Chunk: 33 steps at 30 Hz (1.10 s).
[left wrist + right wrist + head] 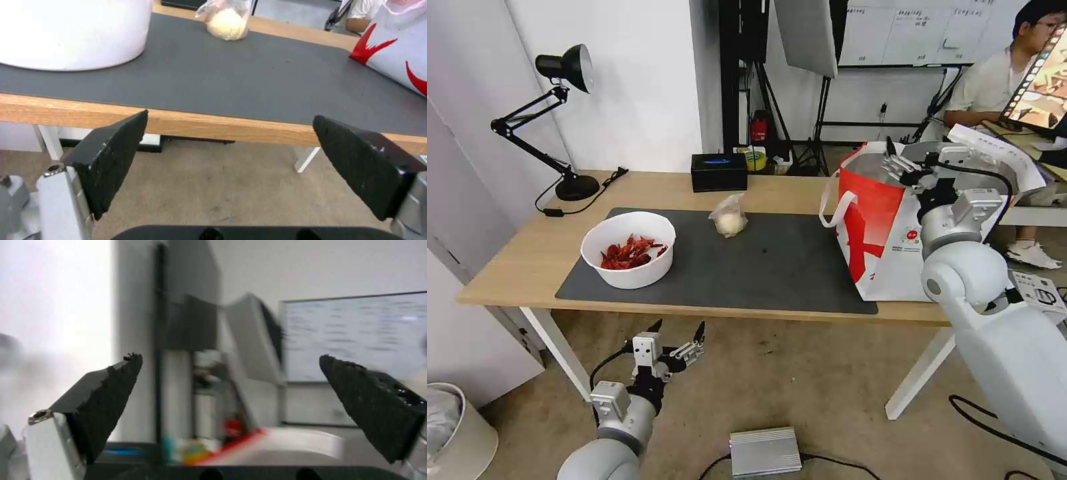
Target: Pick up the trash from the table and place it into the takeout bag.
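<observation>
On the table (pixel 527 260) lies a dark grey mat (pixel 774 263). At the mat's left end stands the trash's white bowl of red shells (pixel 627 250). A small clear bag with a whitish lump (pixel 729 217) sits near the mat's far edge. The red-and-white takeout bag (pixel 880 227) stands open at the right end. My left gripper (pixel 679 331) hangs open and empty just in front of the table's front edge; its wrist view shows the bowl (pixel 75 33), the small bag (pixel 228 21) and the takeout bag (pixel 396 53) beyond the gripper (pixel 230 116). My right gripper (pixel 896 157) is open over the takeout bag's mouth, empty (pixel 229 357).
A black desk lamp (pixel 564 120) stands at the table's far left, with a black box (pixel 718 172) at the far edge. A silver box (pixel 765 451) and its cable lie on the floor in front. A white bin (pixel 454 427) stands at lower left.
</observation>
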{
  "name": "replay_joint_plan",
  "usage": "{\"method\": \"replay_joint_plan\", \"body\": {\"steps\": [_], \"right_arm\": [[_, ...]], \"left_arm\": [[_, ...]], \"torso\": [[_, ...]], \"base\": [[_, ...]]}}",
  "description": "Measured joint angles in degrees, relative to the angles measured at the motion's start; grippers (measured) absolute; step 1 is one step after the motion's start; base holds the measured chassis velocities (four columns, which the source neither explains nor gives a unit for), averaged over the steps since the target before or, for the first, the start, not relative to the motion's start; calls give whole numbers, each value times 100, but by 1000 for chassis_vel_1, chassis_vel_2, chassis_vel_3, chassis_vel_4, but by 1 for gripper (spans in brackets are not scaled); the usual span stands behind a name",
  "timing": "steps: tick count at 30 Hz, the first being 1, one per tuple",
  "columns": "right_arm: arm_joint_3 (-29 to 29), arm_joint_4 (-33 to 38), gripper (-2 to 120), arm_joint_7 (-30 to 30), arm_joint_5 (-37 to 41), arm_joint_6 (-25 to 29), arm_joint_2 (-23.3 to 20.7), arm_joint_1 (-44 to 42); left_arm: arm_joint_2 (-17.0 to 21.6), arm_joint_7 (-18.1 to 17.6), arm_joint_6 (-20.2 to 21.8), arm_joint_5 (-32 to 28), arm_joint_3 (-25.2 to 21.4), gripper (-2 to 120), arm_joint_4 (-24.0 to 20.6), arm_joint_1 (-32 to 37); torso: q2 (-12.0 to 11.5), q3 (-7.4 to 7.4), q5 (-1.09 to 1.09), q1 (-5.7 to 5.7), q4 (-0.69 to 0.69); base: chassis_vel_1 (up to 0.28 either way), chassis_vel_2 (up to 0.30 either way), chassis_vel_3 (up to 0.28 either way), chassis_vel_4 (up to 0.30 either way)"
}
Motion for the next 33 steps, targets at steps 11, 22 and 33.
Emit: {"method": "replay_joint_plan", "body": {"steps": [11,22,33], "right_arm": [[-152,573,100,-916,342,163,-258,-667],[-145,963,100,-956,-277,-186,-324,-2304],[-98,1372,100,-5,-533,-739,-201,-3458]], "left_arm": [[6,61,-14,5,-59,100,-31,5],[152,143,-46,-3,-181,100,50,-70],[279,133,-49,-87,-285,100,86,-173]], "torso": [[1,0,0,0,0],[1,-1,1,0,0],[1,-1,0,0,0]], "base": [[0,0,0,0],[0,0,0,0],[0,0,0,0]]}}
